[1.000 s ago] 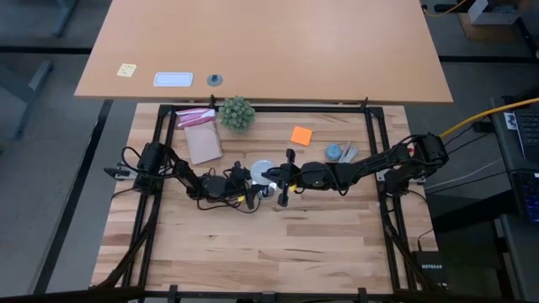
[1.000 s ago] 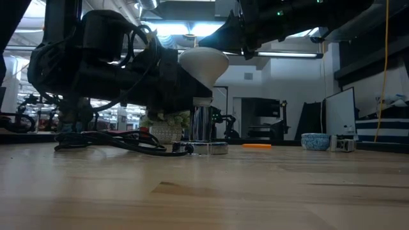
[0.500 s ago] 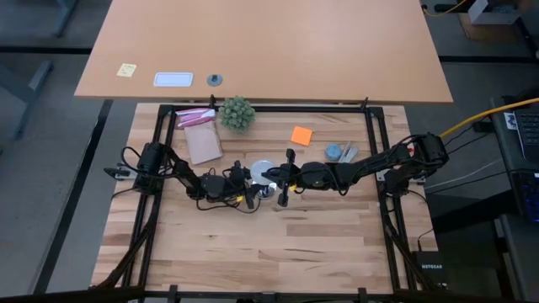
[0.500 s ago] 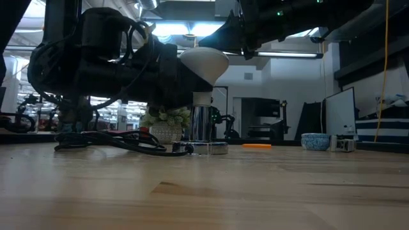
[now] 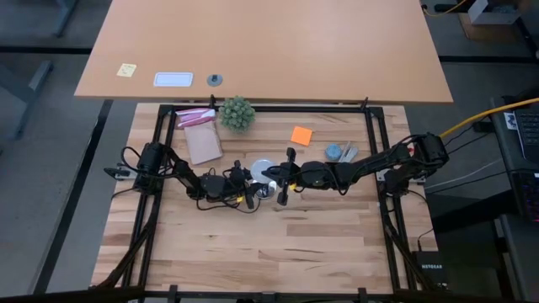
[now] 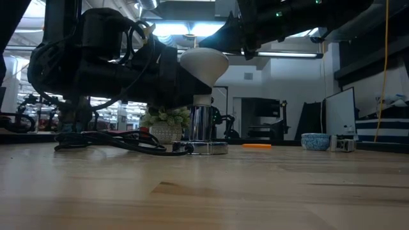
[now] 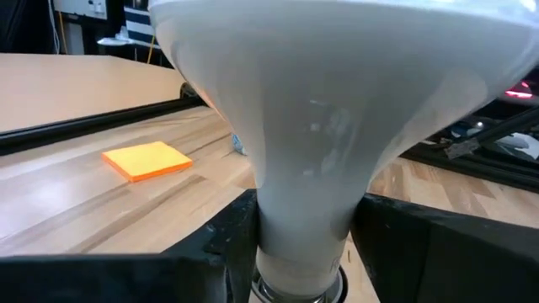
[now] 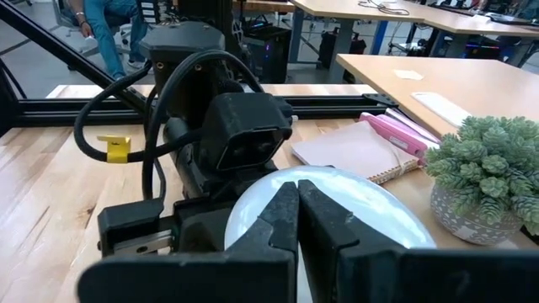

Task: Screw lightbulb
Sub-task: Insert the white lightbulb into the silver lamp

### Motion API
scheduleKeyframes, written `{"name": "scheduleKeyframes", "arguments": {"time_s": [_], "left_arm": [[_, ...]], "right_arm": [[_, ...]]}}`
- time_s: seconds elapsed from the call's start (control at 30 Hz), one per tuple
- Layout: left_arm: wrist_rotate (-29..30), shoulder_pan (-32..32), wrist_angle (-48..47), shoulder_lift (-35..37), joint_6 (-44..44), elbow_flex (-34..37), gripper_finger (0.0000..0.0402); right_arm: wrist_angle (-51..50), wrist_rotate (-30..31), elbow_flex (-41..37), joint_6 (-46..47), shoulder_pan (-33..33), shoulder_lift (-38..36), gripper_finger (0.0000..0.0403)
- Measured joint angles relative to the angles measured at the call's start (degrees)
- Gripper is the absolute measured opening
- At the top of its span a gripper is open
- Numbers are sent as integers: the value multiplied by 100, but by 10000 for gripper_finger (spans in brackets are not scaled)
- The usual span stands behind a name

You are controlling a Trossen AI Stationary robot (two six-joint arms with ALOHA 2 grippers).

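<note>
The frosted white lightbulb (image 6: 203, 64) stands upright, its lower end in a silvery socket (image 6: 202, 131) that rests on the wooden table near its middle. My left gripper (image 7: 299, 244) reaches in level from the table's left and is shut on the bulb's narrow neck. My right gripper (image 8: 296, 210) comes from the right with its fingers shut, hovering over the bulb's domed top (image 8: 354, 202). Whether it touches the dome, I cannot tell. In the high view the bulb (image 5: 264, 167) shows as a white disc between the two grippers. My left gripper pinches the bulb's neck (image 7: 303, 210) just above the metal end, one finger (image 7: 236, 244) on each side. The fingers come in level from the table's left. The bulb stands upright with its lower end in the socket.
A spiky green plant (image 5: 237, 112) and a pink notebook (image 5: 200, 135) sit toward the back, left of the middle. An orange sticky pad (image 5: 301, 135) and a small blue dish (image 5: 334, 152) lie toward the back, right of the middle. A black cord (image 6: 115, 142) trails on the table left of the socket.
In the low view my left gripper's dark body has shifted a little about the bulb's neck. The bulb and socket have stayed upright in the same place.
</note>
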State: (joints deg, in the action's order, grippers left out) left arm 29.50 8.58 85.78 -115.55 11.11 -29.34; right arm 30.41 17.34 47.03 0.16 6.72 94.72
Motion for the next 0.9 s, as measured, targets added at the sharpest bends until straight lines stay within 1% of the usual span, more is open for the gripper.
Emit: {"name": "scheduleKeyframes", "arguments": {"time_s": [0.13, 0.53, 0.9], "left_arm": [[-2, 4, 0, 0, 16, 0, 159], [0, 17, -76, 4, 27, -2, 154], [-5, 33, -100, 4, 27, -7, 153]], "right_arm": [[2, 0, 0, 0, 0, 0, 7], [83, 0, -11, -87, 4, -72, 7], [142, 30, -26, -496, 143, -254, 7]]}}
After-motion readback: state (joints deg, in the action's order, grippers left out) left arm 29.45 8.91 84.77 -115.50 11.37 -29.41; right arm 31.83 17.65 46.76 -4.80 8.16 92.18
